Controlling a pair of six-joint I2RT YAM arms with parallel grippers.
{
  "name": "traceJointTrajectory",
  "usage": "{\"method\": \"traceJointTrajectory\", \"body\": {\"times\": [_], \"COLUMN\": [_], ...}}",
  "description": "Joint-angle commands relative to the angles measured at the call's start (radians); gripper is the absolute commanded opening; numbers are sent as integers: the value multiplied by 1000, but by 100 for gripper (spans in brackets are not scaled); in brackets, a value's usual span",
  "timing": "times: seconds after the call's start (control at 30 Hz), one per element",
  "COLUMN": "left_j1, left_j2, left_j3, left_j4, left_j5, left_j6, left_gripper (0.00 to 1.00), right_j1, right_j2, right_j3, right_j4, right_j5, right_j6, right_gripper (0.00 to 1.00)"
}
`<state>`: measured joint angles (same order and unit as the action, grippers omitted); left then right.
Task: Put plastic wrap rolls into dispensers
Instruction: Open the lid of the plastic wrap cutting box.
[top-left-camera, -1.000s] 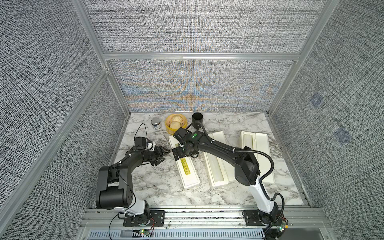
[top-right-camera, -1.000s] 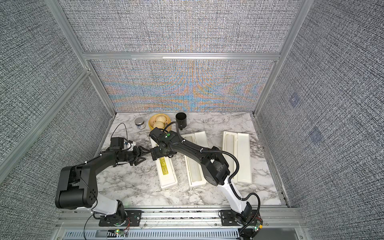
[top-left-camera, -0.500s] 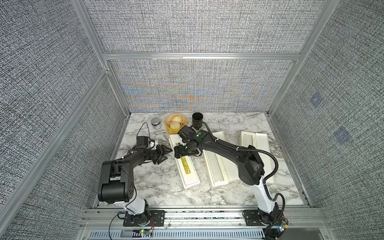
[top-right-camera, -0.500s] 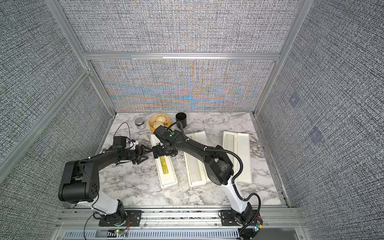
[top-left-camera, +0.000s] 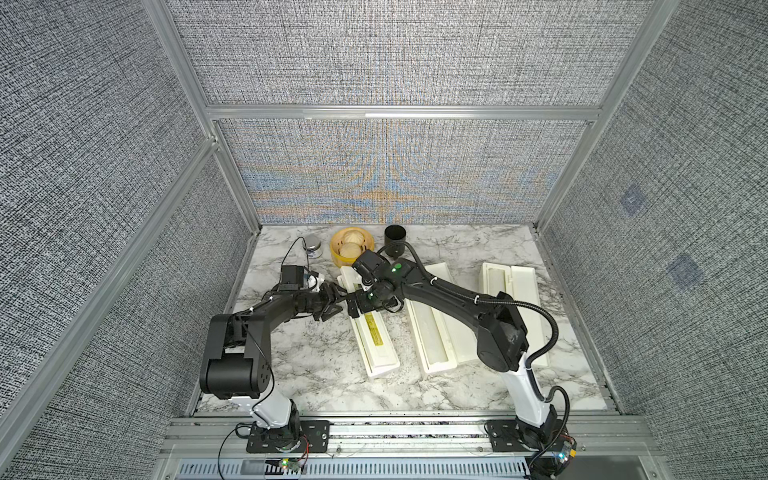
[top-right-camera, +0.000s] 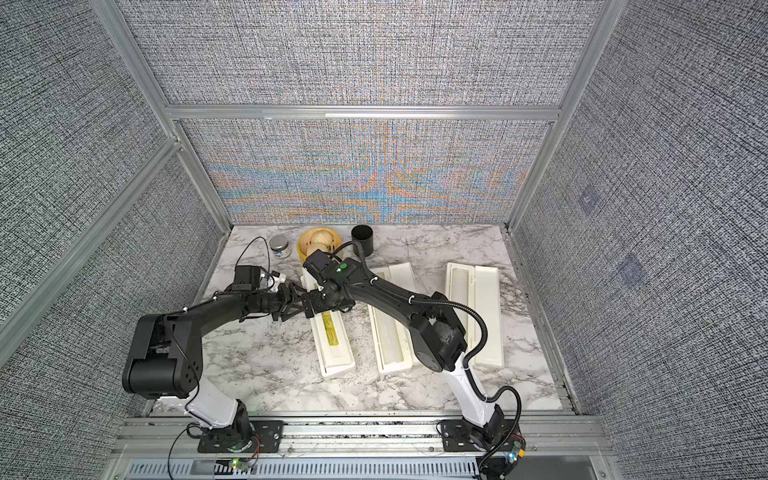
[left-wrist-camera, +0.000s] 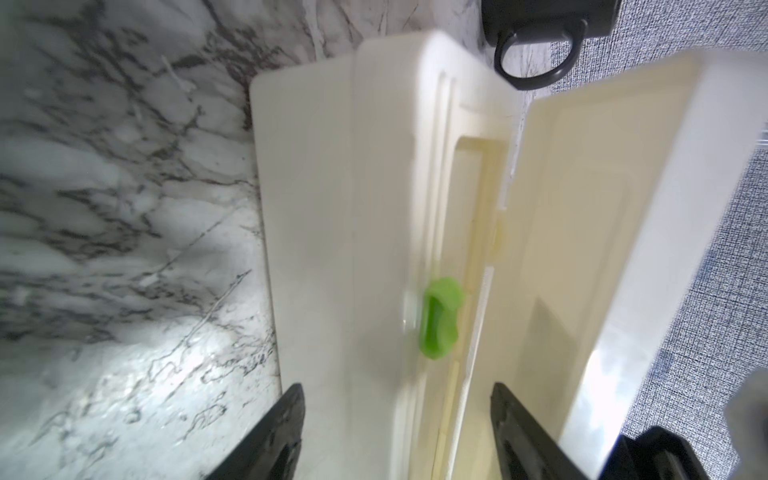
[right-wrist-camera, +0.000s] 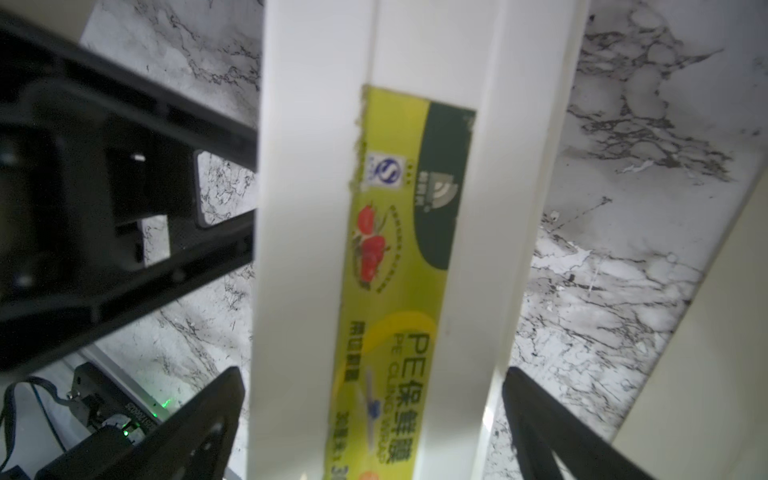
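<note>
In both top views three cream dispensers lie side by side on the marble counter (top-left-camera: 316, 365). The partly open dispenser (top-left-camera: 374, 340) (top-right-camera: 332, 340), with a yellow-green label on its lid, lies nearest the left arm. The middle dispenser (top-left-camera: 432, 345) lies open with a translucent roll (top-left-camera: 428, 332) in its trough. The outer dispenser (top-left-camera: 519, 291) is also open and holds a second roll (top-left-camera: 494, 286). The left pincer (top-left-camera: 337, 306) (top-right-camera: 291, 305) reaches the partly open dispenser's side, and the right pincer (top-left-camera: 372, 309) (top-right-camera: 326, 305) hangs over that same box. A yellow steamer (top-left-camera: 353, 249), a black cup (top-left-camera: 395, 241) and a small tin (top-left-camera: 312, 247) stand along the back wall. In the left wrist view the left pincer (left-wrist-camera: 395, 390) is spread, its two dark fingers apart in front of the partly open dispenser (left-wrist-camera: 353, 187). A green clip (left-wrist-camera: 440, 318) sits on that box, and the black cup (left-wrist-camera: 540, 25) stands beyond its end. In the right wrist view the right pincer (right-wrist-camera: 370, 374) is spread wide, one finger on each side of the dispenser's raised lid. Whether the pads press the walls I cannot tell. The label (right-wrist-camera: 399, 249) runs down the lid. The left pincer (right-wrist-camera: 245, 195) meets the box's side wall with its fingers parted.
</note>
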<state>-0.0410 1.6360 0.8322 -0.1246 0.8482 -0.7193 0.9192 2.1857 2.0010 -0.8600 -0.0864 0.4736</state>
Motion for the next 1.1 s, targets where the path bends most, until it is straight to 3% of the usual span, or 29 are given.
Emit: {"method": "traceJointTrajectory", "body": {"times": [0.0, 0.13, 0.47, 0.57, 0.83, 1.07], "left_j1": [0, 1, 0, -2, -21, -31], "left_j2": [-2, 0, 17, 8, -28, -34], "left_j3": [9, 7, 2, -2, -45, -53], "left_j4": [8, 1, -23, -23, -18, -14], "left_j5": [19, 20, 23, 28, 39, 30], "left_j6": [1, 9, 34, 32, 11, 5], "left_gripper": [70, 70, 70, 70, 69, 69], "right_j1": [8, -14, -135, -161, -104, -55], "right_j2": [2, -24, -223, -253, -311, -296], "right_j3": [6, -32, -227, -270, -306, -407], "right_j4": [-95, -103, 18, 2, 18, 107], "right_j5": [71, 80, -44, 3, 46, -112], "right_j6": [-35, -31, -20, -28, -52, 10], "right_gripper": [99, 99, 99, 99, 92, 84]}}
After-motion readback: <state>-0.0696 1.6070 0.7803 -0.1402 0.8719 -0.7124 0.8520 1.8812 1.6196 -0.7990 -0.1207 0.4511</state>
